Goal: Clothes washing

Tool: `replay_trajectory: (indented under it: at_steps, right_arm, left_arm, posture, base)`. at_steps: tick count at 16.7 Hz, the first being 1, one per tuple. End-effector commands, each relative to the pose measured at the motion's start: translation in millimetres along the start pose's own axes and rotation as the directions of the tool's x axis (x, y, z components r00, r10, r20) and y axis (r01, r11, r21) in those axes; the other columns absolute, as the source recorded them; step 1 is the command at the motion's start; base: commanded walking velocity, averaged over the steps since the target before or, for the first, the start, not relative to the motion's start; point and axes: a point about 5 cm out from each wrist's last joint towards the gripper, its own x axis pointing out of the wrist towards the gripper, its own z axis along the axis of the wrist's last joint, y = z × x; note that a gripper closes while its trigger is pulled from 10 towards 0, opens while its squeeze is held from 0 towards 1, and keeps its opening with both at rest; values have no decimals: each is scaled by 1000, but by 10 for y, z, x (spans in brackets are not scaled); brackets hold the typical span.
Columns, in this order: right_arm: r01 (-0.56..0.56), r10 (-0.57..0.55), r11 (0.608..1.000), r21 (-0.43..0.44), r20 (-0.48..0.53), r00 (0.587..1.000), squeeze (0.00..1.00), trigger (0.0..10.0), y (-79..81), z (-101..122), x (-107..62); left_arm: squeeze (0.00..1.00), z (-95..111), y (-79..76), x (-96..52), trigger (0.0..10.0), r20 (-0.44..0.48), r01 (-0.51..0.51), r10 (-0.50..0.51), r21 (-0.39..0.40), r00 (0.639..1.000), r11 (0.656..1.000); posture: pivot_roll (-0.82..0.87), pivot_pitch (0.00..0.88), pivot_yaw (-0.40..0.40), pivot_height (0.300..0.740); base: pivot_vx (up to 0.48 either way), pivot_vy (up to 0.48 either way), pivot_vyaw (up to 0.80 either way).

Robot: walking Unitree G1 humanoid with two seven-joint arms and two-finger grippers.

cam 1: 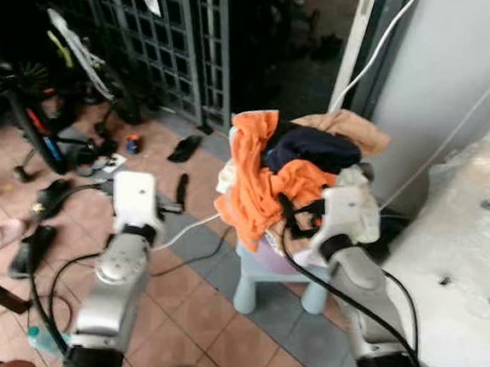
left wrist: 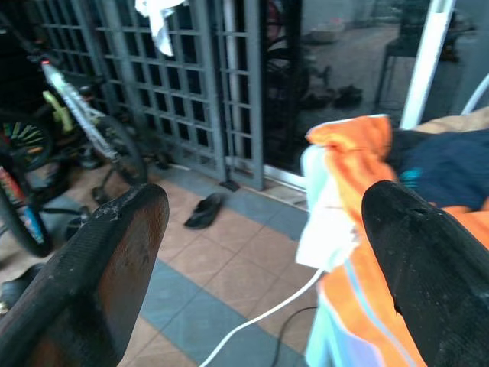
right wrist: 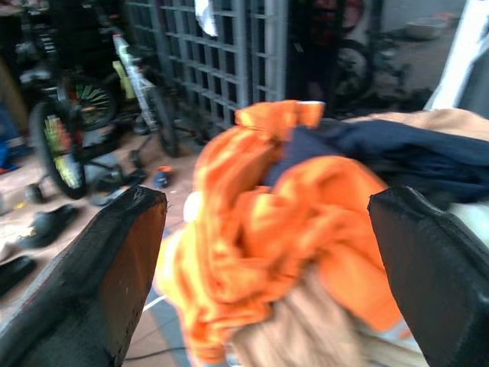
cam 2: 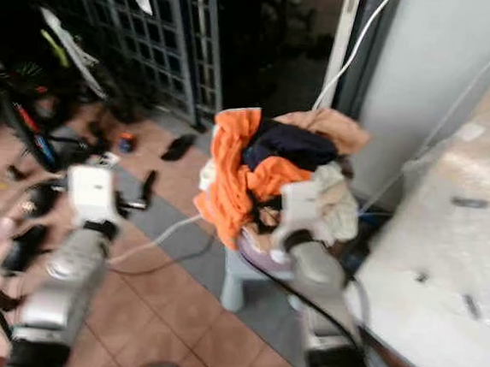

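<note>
A heap of clothes point(cam 1: 293, 175) lies on a pale blue plastic stool point(cam 1: 267, 276): an orange garment point(cam 1: 253, 184), a navy one point(cam 1: 308, 146), a tan one point(cam 1: 349, 124) and some white cloth. My right gripper point(right wrist: 267, 202) is open and close up against the heap's near right side, with the orange garment point(right wrist: 252, 229) straight ahead between its fingers point(right wrist: 114, 267). My left gripper point(left wrist: 263, 200) is open too and holds nothing. It hovers left of the stool over the tiled floor and faces the metal gate, with the orange cloth point(left wrist: 359, 176) off to its right.
A white bulky thing wrapped in plastic point(cam 1: 470, 255) stands at the right beside a grey wall point(cam 1: 443, 81). Behind are a metal gate point(cam 1: 155, 38) and a bicycle point(cam 1: 27, 121). Sandals point(cam 1: 184, 148), shoes and cables point(cam 1: 189, 230) litter the tiled floor at the left.
</note>
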Motion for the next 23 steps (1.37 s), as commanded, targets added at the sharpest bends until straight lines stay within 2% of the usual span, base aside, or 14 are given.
replay_trajectory:
  at_steps: [1,3,11,14,18,20,21,23]
  right_arm:
    - [-9,9,1000,-21,-11,1000,0,10000,2,1,1]
    - [-14,14,1000,-24,-14,1000,0,10000,15,-2,9]
    - [-37,34,998,-48,-68,997,0,10000,23,-74,21]
    - [-115,102,991,-72,-158,982,0,10000,96,-187,-2]
    - [-300,246,938,-175,-275,929,0,10000,285,-265,14]
    - [-325,266,929,-176,-292,919,0,10000,331,-287,-13]
    - [-314,248,932,-183,-312,917,0,10000,337,-320,-19]
    - [-223,156,959,-175,-333,930,0,10000,259,-351,25]
  left_arm:
    - [0,47,-16,6,10000,23,5,-5,-7,1000,1000]
    - [0,53,-23,2,10000,26,10,-10,-9,1000,1000]
    - [0,47,-28,-9,10000,22,17,-17,-7,1000,1000]
    - [0,41,-16,-22,10000,6,16,-16,3,1000,1000]
    - [0,105,13,-41,10000,8,21,-21,22,1000,1000]
    - [0,104,37,-89,10000,0,7,-7,24,1000,1000]
    - [0,75,55,-144,10000,-15,-2,2,28,1000,1000]
    - [0,49,84,-228,10000,-35,-17,19,35,999,999]
  posture:
    - [-22,0,98,740]
    - [-19,0,98,740]
    - [-9,0,90,740]
    - [5,15,85,740]
    - [16,61,88,740]
    - [35,71,92,740]
    - [40,74,89,740]
    - [61,91,71,740]
  base:
    - [0,0,550]
    - [279,0,625]
    - [317,0,0]
    - [102,0,0]
    - [0,0,0]
    - [0,0,0]
    - [0,0,0]
    - [0,0,0]
